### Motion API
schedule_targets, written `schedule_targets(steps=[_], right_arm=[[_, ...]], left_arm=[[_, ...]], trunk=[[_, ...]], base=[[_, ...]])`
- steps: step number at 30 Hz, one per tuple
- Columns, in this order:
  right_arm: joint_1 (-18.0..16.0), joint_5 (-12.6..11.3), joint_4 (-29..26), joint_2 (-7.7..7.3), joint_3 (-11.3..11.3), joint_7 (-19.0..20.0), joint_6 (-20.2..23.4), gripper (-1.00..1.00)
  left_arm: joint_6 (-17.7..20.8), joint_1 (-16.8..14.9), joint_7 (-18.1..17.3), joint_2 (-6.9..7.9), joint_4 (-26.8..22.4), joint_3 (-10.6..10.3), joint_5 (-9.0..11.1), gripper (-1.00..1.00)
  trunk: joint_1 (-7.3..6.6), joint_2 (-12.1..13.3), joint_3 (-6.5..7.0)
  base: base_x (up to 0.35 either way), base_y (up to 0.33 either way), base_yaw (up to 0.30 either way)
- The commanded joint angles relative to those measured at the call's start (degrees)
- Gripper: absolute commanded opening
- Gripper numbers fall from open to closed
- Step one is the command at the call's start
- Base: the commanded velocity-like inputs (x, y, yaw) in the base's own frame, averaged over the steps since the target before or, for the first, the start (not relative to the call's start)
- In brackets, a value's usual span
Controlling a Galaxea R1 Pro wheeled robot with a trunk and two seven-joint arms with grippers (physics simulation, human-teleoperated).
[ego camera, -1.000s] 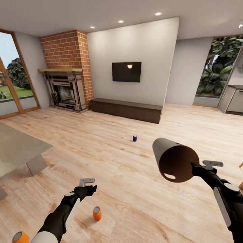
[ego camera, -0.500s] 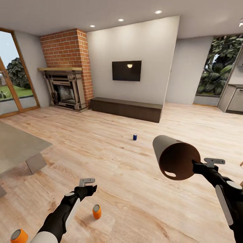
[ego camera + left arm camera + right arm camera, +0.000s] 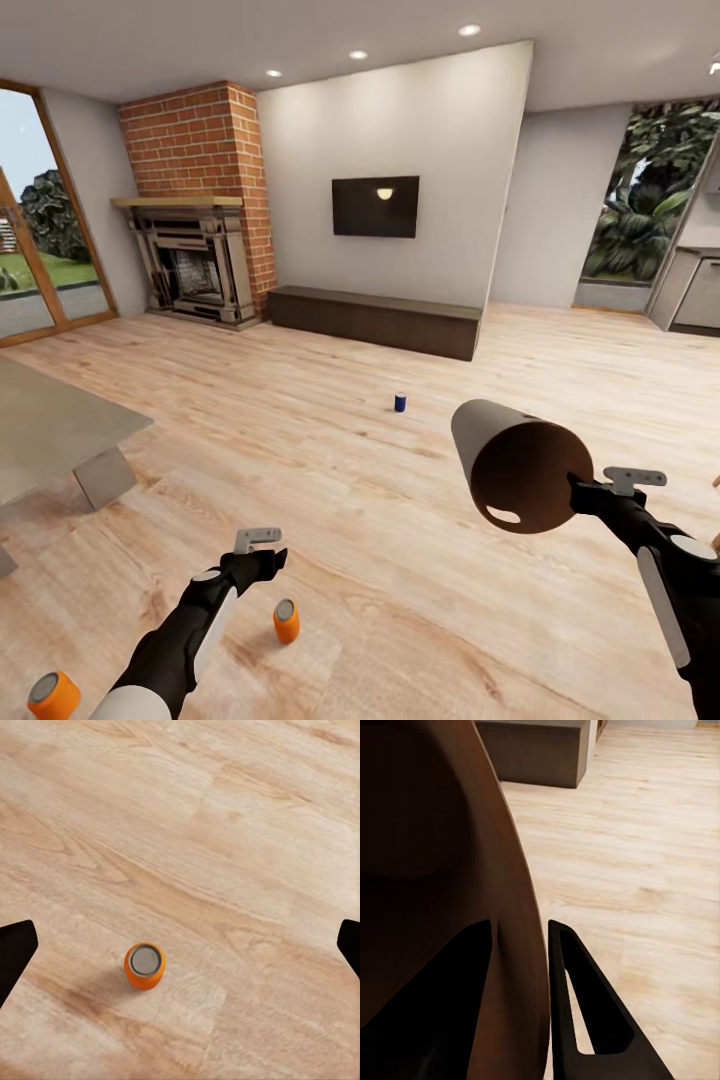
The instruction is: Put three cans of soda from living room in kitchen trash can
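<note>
In the head view the left arm reaches up from the bottom edge, left of centre, its black-and-white forearm angled up and to the right, with the left gripper (image 3: pixel 262 550) at its tip over the wooden floor (image 3: pixel 400 560). In the left wrist view its two dark fingertips (image 3: pixel 15 949) sit at opposite edges of the frame, so the jaws stand wide apart with nothing between them. Just below and right of that gripper in the head view, an orange can (image 3: pixel 286 620) stands upright on the floor; the left wrist view looks down on its grey top (image 3: pixel 144 965), lower left of centre. A second orange can (image 3: pixel 52 694) lies tilted in the bottom left corner. The blue can (image 3: pixel 400 402) stands upright near the middle of the frame, well apart from both arms, in front of the long dark cabinet (image 3: pixel 375 322).

The right arm enters from the lower right corner and stretches up and to the left. The right gripper (image 3: pixel 580 492) pinches the rim of the bin (image 3: pixel 515 468), which is held off the floor on its side, brown inside facing the camera, handle hole at the lower left of its mouth. The right wrist view shows the bin's wall (image 3: pixel 442 892) clamped between two narrow black fingers (image 3: pixel 577 1012), one inside and one outside.

At upper left stand the brick fireplace (image 3: pixel 195 200) and a glass door; the TV (image 3: pixel 375 207) hangs at upper centre. A stone table (image 3: pixel 50 430) fills the left edge. Grey kitchen units (image 3: pixel 690 290) show at the right edge.
</note>
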Motion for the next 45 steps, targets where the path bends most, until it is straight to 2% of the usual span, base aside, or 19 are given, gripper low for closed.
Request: schedule_targets(steps=[1,17,21,28,31,39,45], right_arm=[[-0.04,-0.36,-0.09,0.02,-0.02,0.0,0.01,-1.0],[-0.04,-0.11,-0.11,0.07,0.01,-0.09,0.03,-1.0],[-0.04,-0.1,-0.04,0.07,0.03,-0.09,0.03,-1.0],[-0.04,-0.1,-0.02,0.07,0.03,-0.09,0.03,-1.0],[-0.04,-0.1,-0.02,0.07,0.06,-0.09,0.03,-1.0],[-0.04,-0.1,-0.02,0.07,0.08,-0.09,0.03,-1.0],[-0.04,0.02,-0.02,0.14,0.22,-0.09,0.03,-1.0]], left_arm=[[0.01,-0.01,-0.01,0.02,0.0,0.0,0.0,1.0],[0.31,-0.02,-0.49,0.39,0.07,-0.18,-0.12,1.0],[0.9,-0.06,-2.0,1.24,-0.79,-0.21,-0.03,1.0],[1.43,-1.33,-5.56,4.77,-1.12,-0.06,0.12,1.0],[1.52,-1.51,-6.12,5.3,-1.17,-0.03,0.16,1.0],[2.71,-1.67,-6.79,5.71,-1.25,0.0,0.07,1.0],[2.95,-1.69,-6.82,5.42,-1.08,-0.12,-0.07,1.0]], trunk=[[0.22,-0.42,-0.17],[3.74,-6.84,-3.05],[4.61,-8.44,-3.76],[6.15,-11.25,-5.02],[6.81,-12.45,-5.56],[8.57,-15.66,-7.0],[9.89,-18.07,-8.07]], base=[[0.0,0.0,0.0],[0.0,0.0,0.0],[0.0,0.0,0.0],[0.0,0.0,0.0],[0.0,0.0,0.0],[0.0,0.0,0.0],[0.0,0.0,0.0]])
